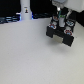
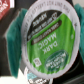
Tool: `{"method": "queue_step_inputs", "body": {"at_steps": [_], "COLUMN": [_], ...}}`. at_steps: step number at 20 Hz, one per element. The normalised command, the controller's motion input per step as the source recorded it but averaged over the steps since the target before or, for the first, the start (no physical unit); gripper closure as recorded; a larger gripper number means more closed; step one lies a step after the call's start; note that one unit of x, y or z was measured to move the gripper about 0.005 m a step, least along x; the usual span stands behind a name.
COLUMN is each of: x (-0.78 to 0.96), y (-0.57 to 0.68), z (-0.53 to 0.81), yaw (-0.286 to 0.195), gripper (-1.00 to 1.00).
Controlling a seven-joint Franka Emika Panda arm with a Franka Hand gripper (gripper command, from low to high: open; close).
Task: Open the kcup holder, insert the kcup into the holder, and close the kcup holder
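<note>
Holding the kcup is what my gripper seems to be doing: the wrist view is almost filled by its green foil lid, with the words "DARK MAGIC" readable, and teal finger pads press in at its sides. So I read the fingers as clamped on the cup, not spread wide. In the exterior view I'm hanging right above the kcup holder, the black boxy unit sitting directly beneath the hand on the white table. The cup itself is too small to make out from there. Whether the holder is open yet, I can't tell at this size. My judgement: the pick-up is done, while insertion and closing are still to come. Off to the exterior view's left, a white bottle-like post stands well apart.
</note>
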Motion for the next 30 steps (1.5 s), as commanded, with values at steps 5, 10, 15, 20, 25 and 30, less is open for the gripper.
{"method": "queue_step_inputs", "body": {"at_steps": [5,10,15,20,25,30], "x": [-0.01,-0.07,-0.06,-0.17,-0.1,0.08], "y": [0.01,0.0,0.0,-0.11,0.01,0.03], "z": [-0.1,0.01,0.08,0.36,-0.01,-0.06], "yaw": [0.009,0.0,0.001,-0.036,0.002,0.0], "gripper": [1.0,1.0,1.0,1.0,1.0,1.0]}}
